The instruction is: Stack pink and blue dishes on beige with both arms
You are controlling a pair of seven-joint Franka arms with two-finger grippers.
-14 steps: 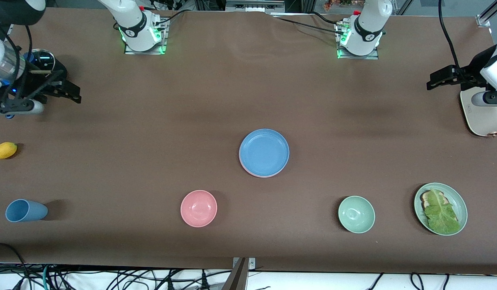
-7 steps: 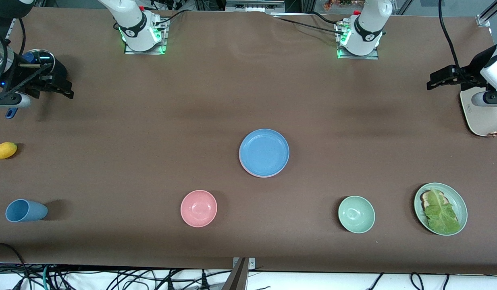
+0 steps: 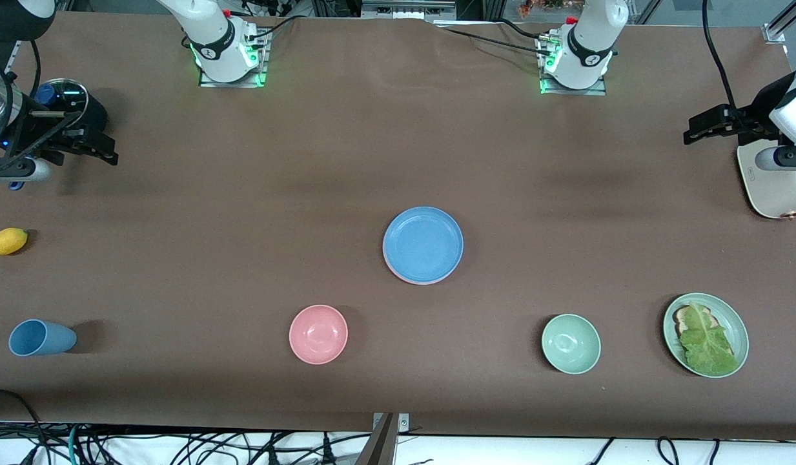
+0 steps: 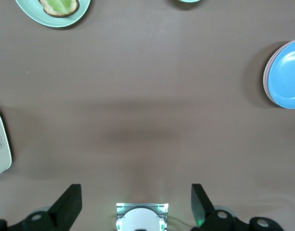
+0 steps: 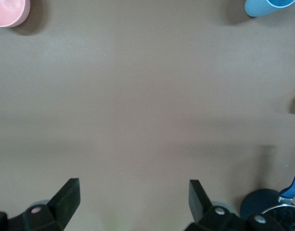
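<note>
The blue plate (image 3: 423, 243) lies in the middle of the table on top of the pink plate (image 3: 395, 272), of which only a thin rim shows. The left wrist view has the same stack, blue plate (image 4: 288, 73) over pink rim (image 4: 266, 79). The beige plate is hidden. My right gripper (image 3: 107, 150) hangs open and empty over the right arm's end of the table; its wrist view shows the right gripper (image 5: 133, 198) over bare cloth. My left gripper (image 3: 693, 128) waits open and empty over the left arm's end, seen as the left gripper (image 4: 135, 202) in its own view.
A pink bowl (image 3: 318, 334), a green bowl (image 3: 571, 343) and a green plate with lettuce (image 3: 732, 323) stand near the front camera. A blue cup (image 3: 39, 338) lies on its side. A yellow fruit (image 3: 7, 241), a dark round container (image 3: 68, 97) and a white board (image 3: 769, 190) sit at the table's ends.
The right arm has drawn back toward its end of the table, away from the stack. The left arm and all dishes stay where they were.
</note>
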